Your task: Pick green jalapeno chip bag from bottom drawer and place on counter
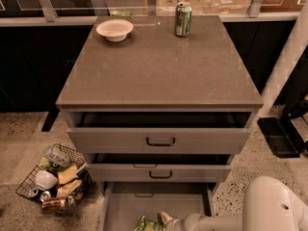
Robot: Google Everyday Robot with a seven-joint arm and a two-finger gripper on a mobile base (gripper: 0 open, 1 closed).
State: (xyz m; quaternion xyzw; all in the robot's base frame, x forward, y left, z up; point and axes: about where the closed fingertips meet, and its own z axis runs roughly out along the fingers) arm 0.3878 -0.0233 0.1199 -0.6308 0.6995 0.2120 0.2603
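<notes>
The green jalapeno chip bag (147,224) lies in the open bottom drawer (126,203), at the frame's lower edge, only its top showing. My gripper (163,220) reaches into that drawer from the lower right on a white arm (269,208). It is right at the bag's right side, with one pale fingertip above the bag. The counter (159,66) is the grey-brown top of the cabinet, above the drawers.
A white bowl (114,29) and a green soda can (183,19) stand at the counter's back edge. The two upper drawers (160,139) are pulled partly out. A wire basket of trash (53,177) sits on the floor at the left. A black base (281,136) stands at the right.
</notes>
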